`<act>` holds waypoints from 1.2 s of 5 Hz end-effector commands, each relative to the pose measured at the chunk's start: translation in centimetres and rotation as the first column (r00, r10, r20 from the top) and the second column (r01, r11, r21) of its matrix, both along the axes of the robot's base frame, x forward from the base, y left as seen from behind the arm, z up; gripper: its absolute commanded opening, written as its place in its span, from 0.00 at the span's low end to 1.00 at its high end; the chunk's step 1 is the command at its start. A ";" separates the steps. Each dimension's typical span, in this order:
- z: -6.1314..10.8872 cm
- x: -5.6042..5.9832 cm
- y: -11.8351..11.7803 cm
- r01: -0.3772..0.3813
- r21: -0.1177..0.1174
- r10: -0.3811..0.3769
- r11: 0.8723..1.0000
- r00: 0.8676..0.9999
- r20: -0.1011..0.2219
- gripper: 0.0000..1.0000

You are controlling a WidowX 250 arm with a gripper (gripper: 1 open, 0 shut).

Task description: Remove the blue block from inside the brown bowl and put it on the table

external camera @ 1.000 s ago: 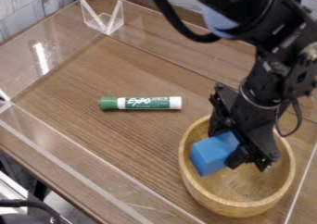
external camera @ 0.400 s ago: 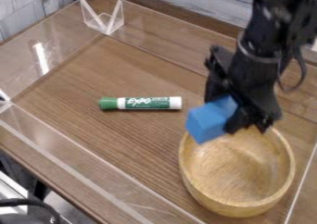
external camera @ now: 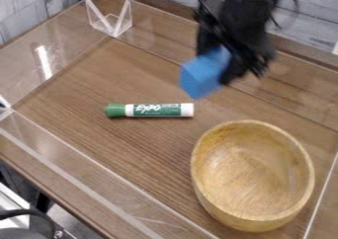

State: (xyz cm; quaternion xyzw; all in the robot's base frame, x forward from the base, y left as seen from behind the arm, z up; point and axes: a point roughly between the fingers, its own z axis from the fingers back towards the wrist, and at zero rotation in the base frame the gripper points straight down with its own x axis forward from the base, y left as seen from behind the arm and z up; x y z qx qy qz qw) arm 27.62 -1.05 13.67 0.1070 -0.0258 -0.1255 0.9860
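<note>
Right now I see the table [external camera: 93, 80], dark wood grain with low clear acrylic walls along its edges, filling most of my view. On it, at lower right, sits the brown bowl [external camera: 254, 215], round and shallow, with nothing inside it. Above the bowl and further back, my gripper [external camera: 227, 63] hangs from the dark arm at the top of the view, its jaws clamped on the blue block [external camera: 203, 75], which is up in the air, clear of the bowl and over the tabletop beyond the bowl's far rim. Left of the bowl, a green-labelled marker [external camera: 149, 110] lies flat on the wood, just below the block in my view and apart from the bowl.
</note>
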 end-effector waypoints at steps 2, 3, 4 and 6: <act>2.1 3.4 7.7 -0.147 0.004 0.146 0.989 0.984 0.099 0.00; 1.5 4.1 10.8 -0.193 0.004 0.191 0.981 0.975 0.113 0.00; 0.7 5.2 11.5 -0.226 0.011 0.223 0.974 0.967 0.125 0.00; -1.0 7.1 12.3 -0.260 0.025 0.254 0.965 0.957 0.139 0.00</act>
